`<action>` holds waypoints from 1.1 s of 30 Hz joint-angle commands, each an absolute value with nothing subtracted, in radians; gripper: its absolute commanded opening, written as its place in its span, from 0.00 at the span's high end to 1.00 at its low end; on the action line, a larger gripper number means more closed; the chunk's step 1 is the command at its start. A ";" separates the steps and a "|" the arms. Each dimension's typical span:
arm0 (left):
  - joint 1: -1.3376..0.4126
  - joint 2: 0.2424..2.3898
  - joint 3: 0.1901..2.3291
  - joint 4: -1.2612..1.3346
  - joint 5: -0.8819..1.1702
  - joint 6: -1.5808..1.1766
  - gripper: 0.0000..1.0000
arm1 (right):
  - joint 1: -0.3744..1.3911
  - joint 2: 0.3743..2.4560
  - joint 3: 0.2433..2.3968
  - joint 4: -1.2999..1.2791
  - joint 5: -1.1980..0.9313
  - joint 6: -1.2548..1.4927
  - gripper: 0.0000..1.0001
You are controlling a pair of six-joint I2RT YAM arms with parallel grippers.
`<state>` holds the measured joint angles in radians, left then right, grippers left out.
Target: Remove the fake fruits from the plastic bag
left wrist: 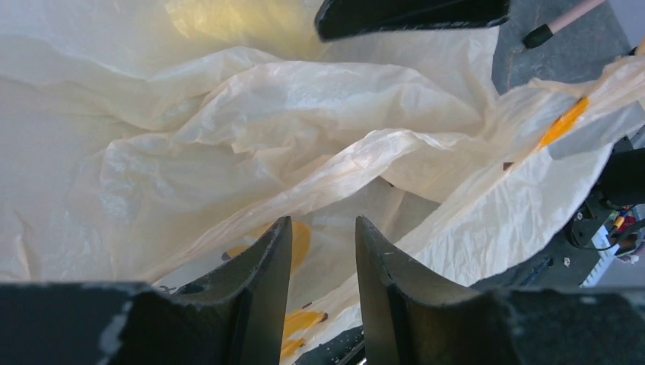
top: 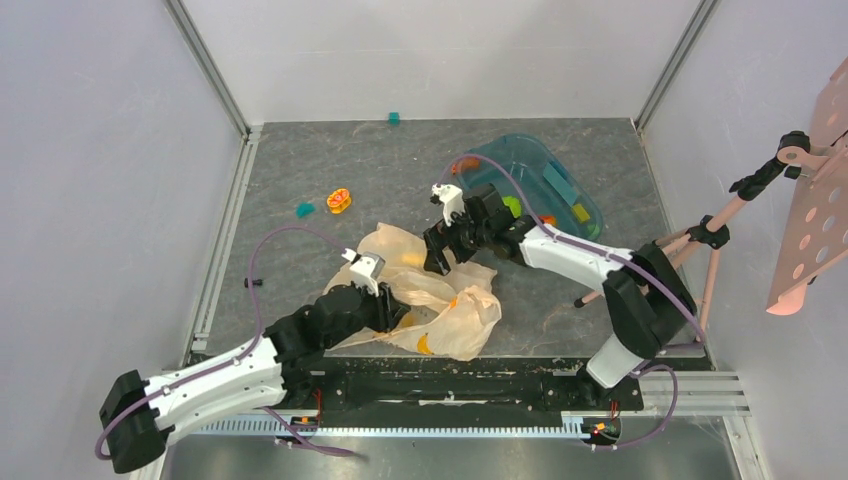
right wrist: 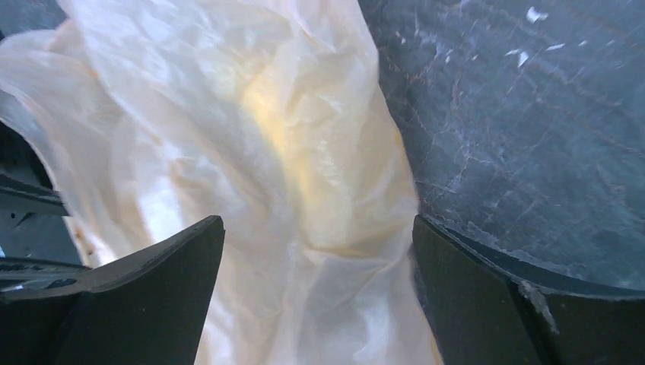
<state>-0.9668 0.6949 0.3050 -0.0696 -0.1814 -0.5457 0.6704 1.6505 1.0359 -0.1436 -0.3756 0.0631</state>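
The plastic bag (top: 440,295) lies crumpled in the middle of the table, pale peach with orange printed marks. It fills most of the left wrist view (left wrist: 251,137) and the left and middle of the right wrist view (right wrist: 251,152). No fake fruit shows plainly; only a yellow glow comes through the film (right wrist: 278,103). My left gripper (top: 396,316) (left wrist: 321,222) is at the bag's near left side, its jaws a narrow gap apart, with bag film beyond the tips. My right gripper (top: 437,262) (right wrist: 319,224) is wide open, its jaws either side of the bag's far part.
A teal transparent tub (top: 540,160) with small coloured blocks stands at the back right, just behind my right arm. An orange-yellow ring toy (top: 339,200) and a teal block (top: 305,209) lie at the back left. A pink stand (top: 700,240) leans in from the right.
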 commanded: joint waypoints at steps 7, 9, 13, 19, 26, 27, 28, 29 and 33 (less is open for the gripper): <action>-0.971 0.741 0.267 -0.088 -0.167 -0.588 0.66 | 0.728 1.396 1.030 -0.216 -0.480 -0.159 0.05; -0.971 0.738 0.264 -0.083 -0.170 -0.597 0.68 | 0.786 1.378 1.029 -0.255 -0.487 -0.227 0.05; -0.970 0.711 0.266 -0.090 -0.192 -0.610 0.72 | 0.898 1.370 1.001 -0.276 -0.414 -0.290 0.06; -0.970 0.682 0.273 -0.110 -0.212 -0.622 0.75 | 0.956 1.384 0.888 -0.142 -0.262 -0.260 0.06; -0.970 0.664 0.269 -0.122 -0.219 -0.625 0.76 | 0.985 1.484 0.884 -0.069 -0.107 -0.243 0.24; -0.970 0.656 0.267 -0.125 -0.220 -0.624 0.76 | 0.986 1.495 0.889 -0.061 -0.105 -0.238 0.30; -0.970 0.647 0.266 -0.127 -0.222 -0.624 0.77 | 0.987 1.505 0.896 -0.052 -0.106 -0.235 0.36; -0.970 0.639 0.264 -0.131 -0.227 -0.622 0.77 | 0.988 1.513 0.902 -0.046 -0.106 -0.232 0.41; -0.971 0.586 0.256 -0.145 -0.234 -0.603 0.76 | 0.989 1.534 0.948 -0.052 -0.097 -0.216 0.65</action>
<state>-0.9672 0.6319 0.2600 -0.1341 -0.2085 -0.5968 0.9848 1.5215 0.8761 -0.1101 -0.1349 -0.2321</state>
